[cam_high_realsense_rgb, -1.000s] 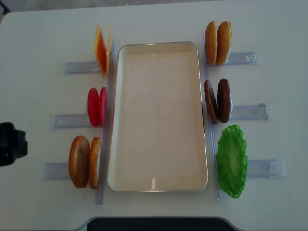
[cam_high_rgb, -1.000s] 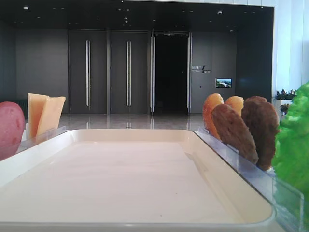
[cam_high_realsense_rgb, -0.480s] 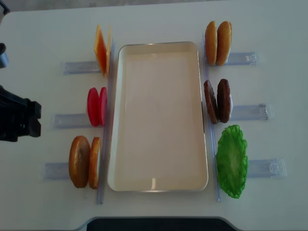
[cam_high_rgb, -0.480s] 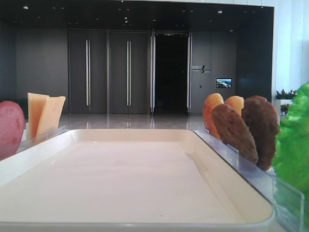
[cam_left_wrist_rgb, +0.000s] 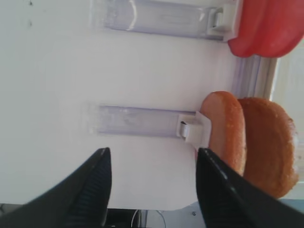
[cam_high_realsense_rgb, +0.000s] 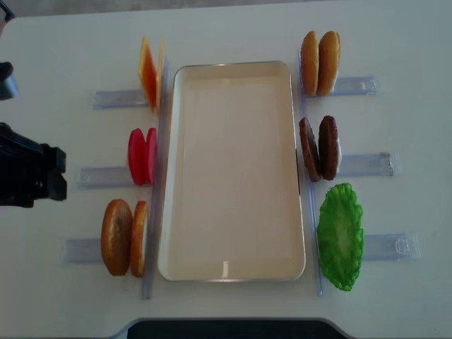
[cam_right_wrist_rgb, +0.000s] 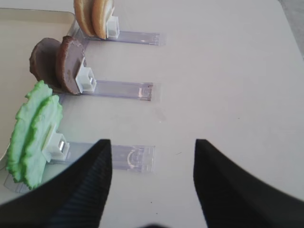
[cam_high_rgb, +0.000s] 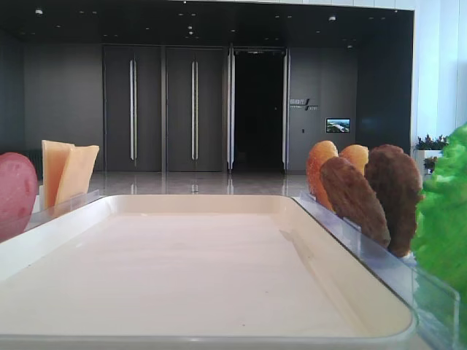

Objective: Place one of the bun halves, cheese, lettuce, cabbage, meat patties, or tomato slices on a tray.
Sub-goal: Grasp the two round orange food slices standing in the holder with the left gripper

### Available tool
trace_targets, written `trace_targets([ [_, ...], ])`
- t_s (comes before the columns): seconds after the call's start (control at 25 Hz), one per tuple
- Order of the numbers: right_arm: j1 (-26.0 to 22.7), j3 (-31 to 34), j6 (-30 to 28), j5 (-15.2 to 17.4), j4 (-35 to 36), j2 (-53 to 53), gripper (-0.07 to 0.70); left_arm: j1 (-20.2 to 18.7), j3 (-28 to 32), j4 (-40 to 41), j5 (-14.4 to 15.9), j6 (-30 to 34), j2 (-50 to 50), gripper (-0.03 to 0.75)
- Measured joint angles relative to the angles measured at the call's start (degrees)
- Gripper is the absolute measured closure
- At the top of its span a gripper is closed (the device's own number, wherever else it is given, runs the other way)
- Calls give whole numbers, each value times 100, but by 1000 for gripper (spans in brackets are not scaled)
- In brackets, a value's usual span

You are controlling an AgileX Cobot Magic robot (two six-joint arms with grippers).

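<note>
Upright, the bun halves (cam_high_realsense_rgb: 124, 237) are standing in a clear holder (cam_high_realsense_rgb: 83, 250) near the table's (cam_high_realsense_rgb: 63, 56) front-left corner, beside the tray (cam_high_realsense_rgb: 233, 272), easing pickup. The left gripper (cam_high_realsense_rgb: 58, 172) is hovering spread nearby; the right gripper (cam_right_wrist_rgb: 152, 156) is gaping too.

dark doors (cam_high_rgb: 164, 109), glossy floor (cam_high_rgb: 197, 184), white table (cam_high_realsense_rgb: 63, 49)
</note>
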Motion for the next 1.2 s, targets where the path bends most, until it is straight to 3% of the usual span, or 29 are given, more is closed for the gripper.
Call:
trace_targets([
  [0.6, 0, 0, 0, 0, 0, 0, 231, -2914, 0, 288, -462, -2259, 29, 284],
  [0.84, 0, 0, 0, 0, 0, 0, 231, -3370, 0, 412, -467, -2879, 29, 284],
  [1.2, 0, 0, 0, 0, 0, 0, 231, -3419, 0, 418, -461, -3110, 29, 284],
])
